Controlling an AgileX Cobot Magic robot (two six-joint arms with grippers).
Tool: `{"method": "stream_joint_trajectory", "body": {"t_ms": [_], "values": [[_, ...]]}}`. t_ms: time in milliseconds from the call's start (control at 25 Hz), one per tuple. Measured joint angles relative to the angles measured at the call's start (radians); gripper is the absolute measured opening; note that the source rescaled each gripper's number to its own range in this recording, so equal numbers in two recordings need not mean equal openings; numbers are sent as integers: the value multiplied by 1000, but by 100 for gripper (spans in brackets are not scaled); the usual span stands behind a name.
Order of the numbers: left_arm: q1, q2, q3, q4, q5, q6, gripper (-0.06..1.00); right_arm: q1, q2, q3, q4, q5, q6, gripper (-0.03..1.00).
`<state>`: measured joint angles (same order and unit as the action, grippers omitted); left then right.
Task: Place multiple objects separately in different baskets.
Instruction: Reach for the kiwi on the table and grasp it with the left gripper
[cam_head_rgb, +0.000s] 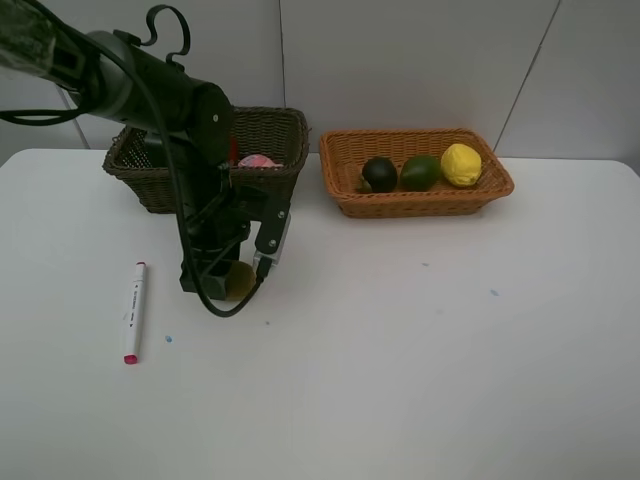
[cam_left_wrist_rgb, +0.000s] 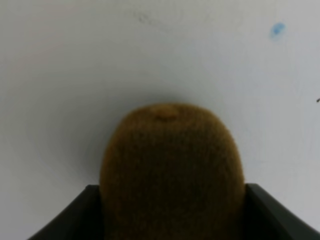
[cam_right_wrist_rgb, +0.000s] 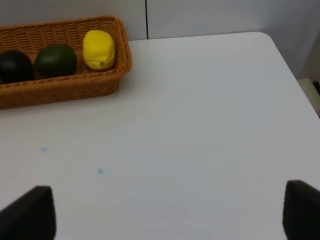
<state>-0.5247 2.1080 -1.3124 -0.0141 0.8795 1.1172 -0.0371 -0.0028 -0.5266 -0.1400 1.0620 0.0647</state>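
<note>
The brown kiwi (cam_head_rgb: 241, 283) (cam_left_wrist_rgb: 170, 165) lies on the white table, and my left gripper (cam_head_rgb: 230, 280) (cam_left_wrist_rgb: 172, 220) is down over it, shut on its two sides. A white marker (cam_head_rgb: 133, 310) lies to the left of it. The dark basket (cam_head_rgb: 275, 122) behind the arm holds a pink round fruit; the arm hides much of its inside. The light orange basket (cam_head_rgb: 345, 195) (cam_right_wrist_rgb: 75, 85) holds a dark round fruit (cam_head_rgb: 379, 174) (cam_right_wrist_rgb: 14, 66), a green avocado (cam_head_rgb: 420, 172) (cam_right_wrist_rgb: 56, 60) and a yellow lemon (cam_head_rgb: 461, 164) (cam_right_wrist_rgb: 98, 49). My right gripper (cam_right_wrist_rgb: 170, 212) hangs open above bare table.
The left arm (cam_head_rgb: 180, 110) reaches down in front of the dark basket. Small blue specks (cam_right_wrist_rgb: 100, 171) mark the tabletop. In the right wrist view the table's far right corner (cam_right_wrist_rgb: 267, 37) shows.
</note>
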Motion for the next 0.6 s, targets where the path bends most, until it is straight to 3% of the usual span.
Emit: {"method": "stream_joint_trajectory", "body": {"t_ms": [600], "values": [[0,-125,-28,-5,16,-3,63,0,0,0,0,0,0,99]]}}
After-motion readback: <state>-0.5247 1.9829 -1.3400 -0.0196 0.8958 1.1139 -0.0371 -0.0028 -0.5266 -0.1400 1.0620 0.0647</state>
